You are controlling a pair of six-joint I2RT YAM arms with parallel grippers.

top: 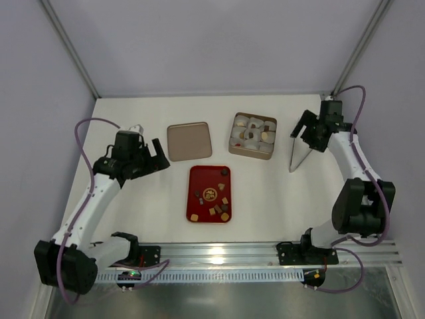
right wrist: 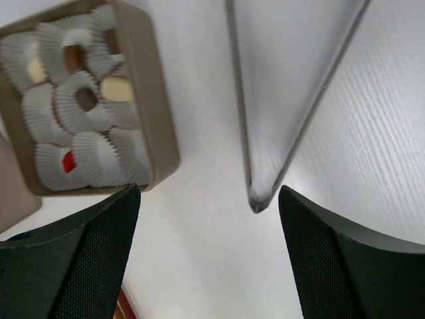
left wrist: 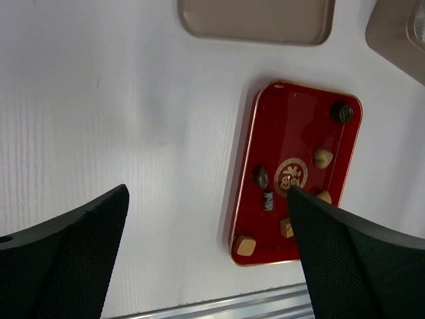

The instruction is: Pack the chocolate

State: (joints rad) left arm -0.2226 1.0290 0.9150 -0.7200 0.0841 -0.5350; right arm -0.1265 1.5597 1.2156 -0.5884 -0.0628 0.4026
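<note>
Several small chocolate pieces [top: 214, 199], dark brown and tan, lie scattered on a red tray [top: 204, 177] in the table's middle. In the left wrist view the tray [left wrist: 292, 119] shows a dark round piece [left wrist: 342, 111] and a tan square piece [left wrist: 244, 246]. A tan box [top: 265, 154] of white paper cups stands behind the tray; some cups hold chocolates [right wrist: 86, 98]. My left gripper [top: 161, 156] is open and empty, left of the tray; it also shows in the left wrist view [left wrist: 207, 193]. My right gripper [top: 303, 131] is open and empty, right of the box [right wrist: 156, 100]; it also shows in the right wrist view [right wrist: 209, 191].
A tan lid [top: 189, 141] lies flat left of the box. A pair of grey V-shaped metal tongs lies right of the box, under my right gripper, and shows in the right wrist view [right wrist: 292, 86]. A metal rail [top: 265, 252] runs along the near edge.
</note>
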